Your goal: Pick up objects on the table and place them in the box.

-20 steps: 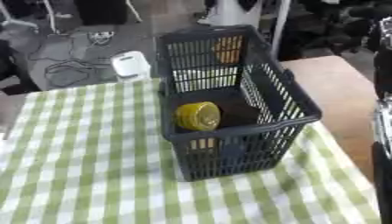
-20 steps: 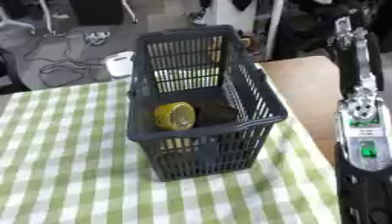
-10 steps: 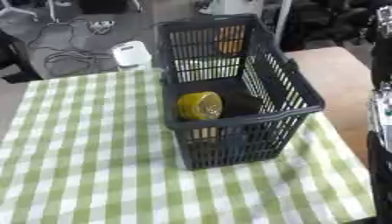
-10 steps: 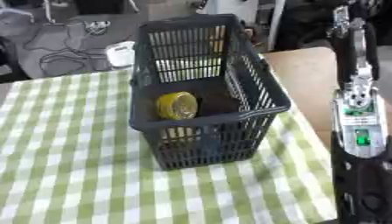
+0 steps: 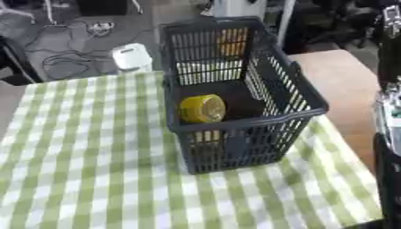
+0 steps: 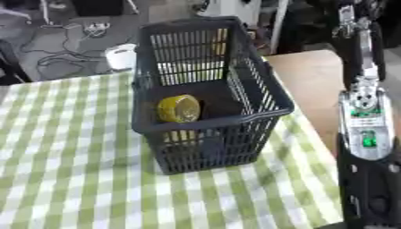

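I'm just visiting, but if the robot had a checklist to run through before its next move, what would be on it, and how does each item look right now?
1. Basket upright on the checked cloth: ok.
2. Yellow round object inside the basket: ok.
3. Objects left on the cloth to pick up: cannot tell; none show.
4. Right arm clear of the basket: ok, it is at the right edge.
5. Hands ready: cannot tell, neither shows.

The right arm (image 6: 365,134) rises along the view's right edge, right of the basket (image 6: 205,85); neither hand shows.
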Robot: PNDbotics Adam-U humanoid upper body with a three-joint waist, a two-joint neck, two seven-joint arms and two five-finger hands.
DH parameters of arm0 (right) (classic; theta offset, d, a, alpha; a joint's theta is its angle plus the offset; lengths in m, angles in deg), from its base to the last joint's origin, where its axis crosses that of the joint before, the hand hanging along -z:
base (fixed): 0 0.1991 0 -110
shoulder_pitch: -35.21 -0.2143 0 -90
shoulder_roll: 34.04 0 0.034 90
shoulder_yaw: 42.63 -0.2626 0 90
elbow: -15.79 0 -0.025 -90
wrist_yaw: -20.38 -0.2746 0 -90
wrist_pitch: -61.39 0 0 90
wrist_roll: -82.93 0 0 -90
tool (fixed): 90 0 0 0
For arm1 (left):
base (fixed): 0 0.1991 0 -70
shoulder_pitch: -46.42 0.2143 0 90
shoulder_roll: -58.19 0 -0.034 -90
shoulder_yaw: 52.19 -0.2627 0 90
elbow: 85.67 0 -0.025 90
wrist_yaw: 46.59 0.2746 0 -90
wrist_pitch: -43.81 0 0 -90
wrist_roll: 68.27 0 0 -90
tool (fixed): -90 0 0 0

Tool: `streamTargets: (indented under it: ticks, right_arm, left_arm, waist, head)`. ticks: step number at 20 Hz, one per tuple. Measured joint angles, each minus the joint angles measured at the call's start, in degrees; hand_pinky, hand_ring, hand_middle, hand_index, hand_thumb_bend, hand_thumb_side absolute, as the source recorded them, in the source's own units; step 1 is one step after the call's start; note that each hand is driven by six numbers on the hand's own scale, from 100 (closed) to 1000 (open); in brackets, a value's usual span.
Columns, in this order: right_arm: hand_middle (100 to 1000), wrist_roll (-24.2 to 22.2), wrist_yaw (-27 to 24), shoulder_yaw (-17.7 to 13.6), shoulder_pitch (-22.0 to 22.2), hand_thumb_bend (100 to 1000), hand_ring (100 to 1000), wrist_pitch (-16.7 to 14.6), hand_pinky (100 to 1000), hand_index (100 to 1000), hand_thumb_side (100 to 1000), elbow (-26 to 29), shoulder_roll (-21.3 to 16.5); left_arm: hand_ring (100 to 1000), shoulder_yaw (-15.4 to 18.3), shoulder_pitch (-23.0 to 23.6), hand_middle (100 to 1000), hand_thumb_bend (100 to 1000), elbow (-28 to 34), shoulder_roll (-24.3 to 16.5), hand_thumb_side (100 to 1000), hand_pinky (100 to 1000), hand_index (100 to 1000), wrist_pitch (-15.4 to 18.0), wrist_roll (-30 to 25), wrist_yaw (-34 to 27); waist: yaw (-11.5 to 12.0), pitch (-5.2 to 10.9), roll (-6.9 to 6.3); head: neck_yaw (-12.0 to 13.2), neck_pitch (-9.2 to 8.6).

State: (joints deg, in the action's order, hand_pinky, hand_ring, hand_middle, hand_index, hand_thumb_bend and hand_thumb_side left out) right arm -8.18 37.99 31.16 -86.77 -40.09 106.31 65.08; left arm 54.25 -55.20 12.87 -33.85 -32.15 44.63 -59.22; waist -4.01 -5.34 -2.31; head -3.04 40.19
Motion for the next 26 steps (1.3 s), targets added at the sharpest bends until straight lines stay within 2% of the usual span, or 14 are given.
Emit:
streamTargets:
  ticks: [26]
  right_arm:
    - [722,0.4,0.0,-0.1,0.2,100,663,0.2,494,790,597,0.1,0.0]
  left_arm:
    - [726,-0.4,0.0,741,338,0.2,0.0,900,665,764,-0.8,-2.3,0.0]
  waist:
    - [-0.6,0.00,0.00]
  head:
    - [0.1,-0.01]
